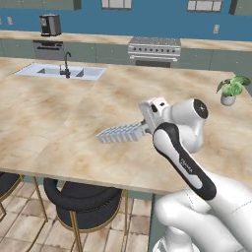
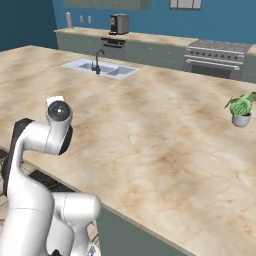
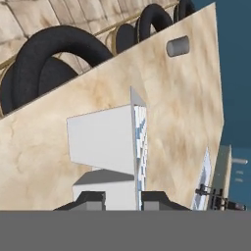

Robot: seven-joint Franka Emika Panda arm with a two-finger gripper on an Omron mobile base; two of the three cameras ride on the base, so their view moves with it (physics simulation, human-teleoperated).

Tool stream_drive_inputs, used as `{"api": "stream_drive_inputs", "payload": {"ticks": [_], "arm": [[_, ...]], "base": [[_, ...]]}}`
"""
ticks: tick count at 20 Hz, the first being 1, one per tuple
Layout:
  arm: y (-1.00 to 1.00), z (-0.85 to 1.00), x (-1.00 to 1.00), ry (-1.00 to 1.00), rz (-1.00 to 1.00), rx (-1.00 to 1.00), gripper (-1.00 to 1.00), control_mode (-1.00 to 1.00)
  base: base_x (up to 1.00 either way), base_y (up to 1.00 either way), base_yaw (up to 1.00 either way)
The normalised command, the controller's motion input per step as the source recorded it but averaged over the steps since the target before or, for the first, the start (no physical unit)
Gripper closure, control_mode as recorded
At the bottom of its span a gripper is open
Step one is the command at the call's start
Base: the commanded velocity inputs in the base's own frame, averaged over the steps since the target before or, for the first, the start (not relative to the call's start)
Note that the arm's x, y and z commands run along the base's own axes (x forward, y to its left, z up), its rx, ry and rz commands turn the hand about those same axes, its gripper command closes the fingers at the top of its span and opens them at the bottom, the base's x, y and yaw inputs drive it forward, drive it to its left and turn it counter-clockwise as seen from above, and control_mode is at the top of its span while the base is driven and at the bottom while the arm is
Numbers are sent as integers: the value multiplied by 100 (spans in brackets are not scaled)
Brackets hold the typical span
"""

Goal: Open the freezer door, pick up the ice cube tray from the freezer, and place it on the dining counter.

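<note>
Pale grey ice cube tray (image 1: 119, 133) with a ridged grid of light blue cubes sticks out sideways roughly level, held low above the tan mottled dining counter (image 1: 59, 123). Gripper (image 1: 144, 129) is clamped on one end. Black stools (image 1: 81, 202) sit beneath the counter edge.

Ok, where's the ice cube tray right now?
In the left base view, the ice cube tray is held in the gripper over the dining counter, near its stool-side edge.
</note>
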Motion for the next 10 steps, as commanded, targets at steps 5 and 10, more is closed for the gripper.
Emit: {"api": "stream_drive_inputs", "payload": {"ticks": [5,10], "arm": [[32,-57,5,-13,0,0,100,-100],[59,-28,37,-4,1,0,100,-100]], "base": [[0,0,0],[0,0,0]]}}
